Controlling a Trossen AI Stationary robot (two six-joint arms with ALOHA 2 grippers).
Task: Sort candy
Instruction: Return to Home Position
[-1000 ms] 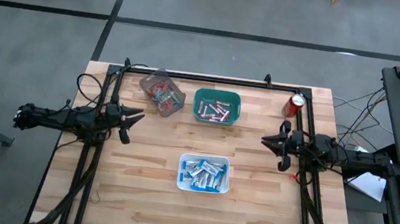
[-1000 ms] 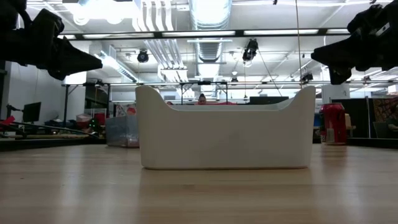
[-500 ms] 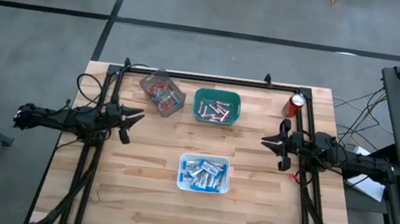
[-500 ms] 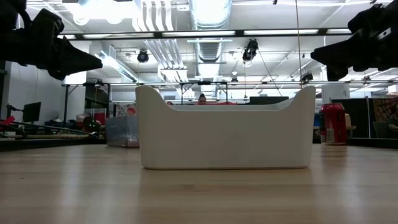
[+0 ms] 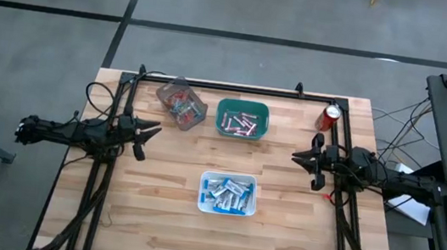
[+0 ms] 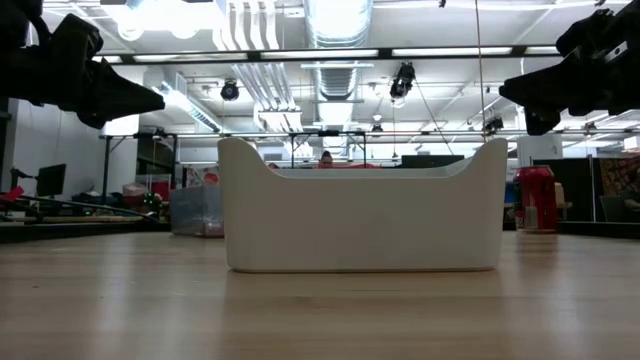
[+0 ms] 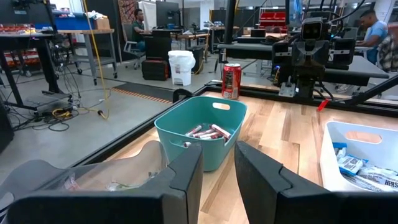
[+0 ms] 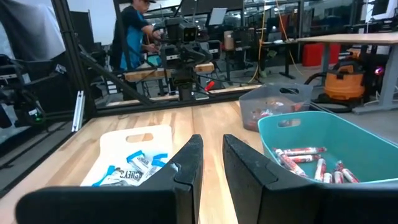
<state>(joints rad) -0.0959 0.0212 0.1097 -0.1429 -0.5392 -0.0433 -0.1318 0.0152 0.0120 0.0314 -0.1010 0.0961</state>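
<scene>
Candy lies in the white bin, well apart from the flanking left gripper and right gripper, whose jaws are slightly parted and empty.

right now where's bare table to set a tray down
Widest bare wood: white bin to the table edge opposite the can. Also bare: its sides, out to left hand and right hand. Crowded along the can's edge: clear bin, teal bin.
</scene>
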